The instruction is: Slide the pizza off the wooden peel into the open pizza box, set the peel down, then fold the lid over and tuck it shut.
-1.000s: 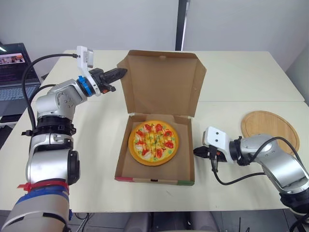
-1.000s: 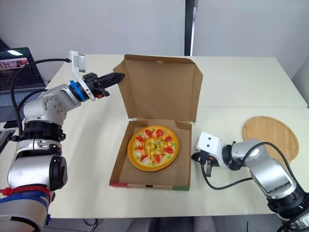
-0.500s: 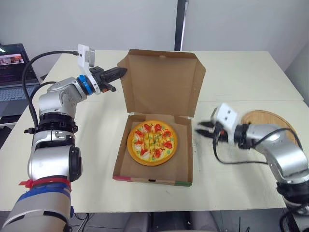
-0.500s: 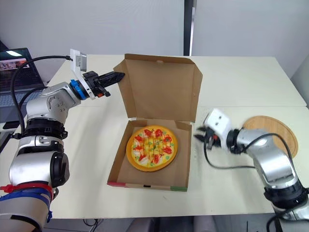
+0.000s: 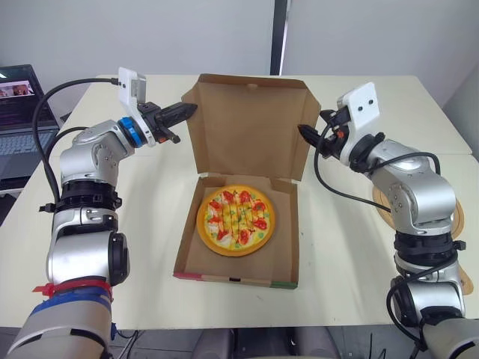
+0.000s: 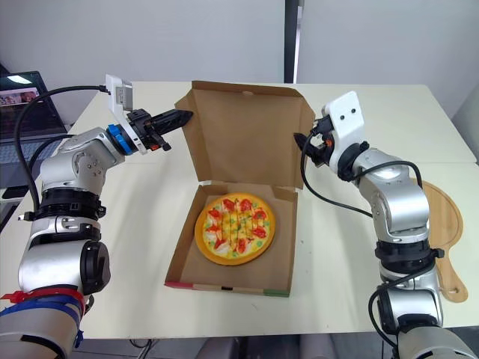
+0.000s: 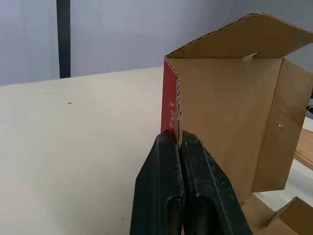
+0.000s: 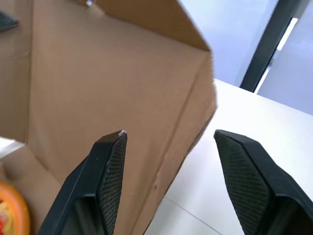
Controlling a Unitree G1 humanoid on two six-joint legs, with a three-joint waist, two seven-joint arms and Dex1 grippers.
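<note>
At counter middle: the pizza [image 5: 236,220] lies flat inside the base of the box [image 5: 284,254], so sliding it in looks done.
Lid: the lid [image 5: 247,127] stands nearly upright from the box's 12 o'clock edge, its side flaps angled forward; it has yet to be folded over.
Peel: the peel [image 6: 438,217] lies flat on the counter [image 5: 352,247] at 3 o'clock of the box, well apart from it, so setting it down also looks done.
Left claw: the left claw [image 7: 178,139] is clenched on the lid's 9 o'clock edge, with the cardboard rim pinched between its fingers, probably to hold that side firm for the fold.
Right claw: the right claw [image 8: 168,134] is released and spread, and the lid's 3 o'clock flap runs between its fingers; my guess is that it is lining up to pinch that side to match the other.
Step in hand: gripping both lid edges before swinging the lid down toward 6 o'clock.
Hard to make out: whether either right finger touches the flap; how deep the left pinch goes.
Hidden: much of the peel sits behind the right arm, but the lid's tuck flap is in plain sight.
Bystander: a laptop [image 5: 19,112] at 9 o'clock of the counter, cut off by the frame.
</note>
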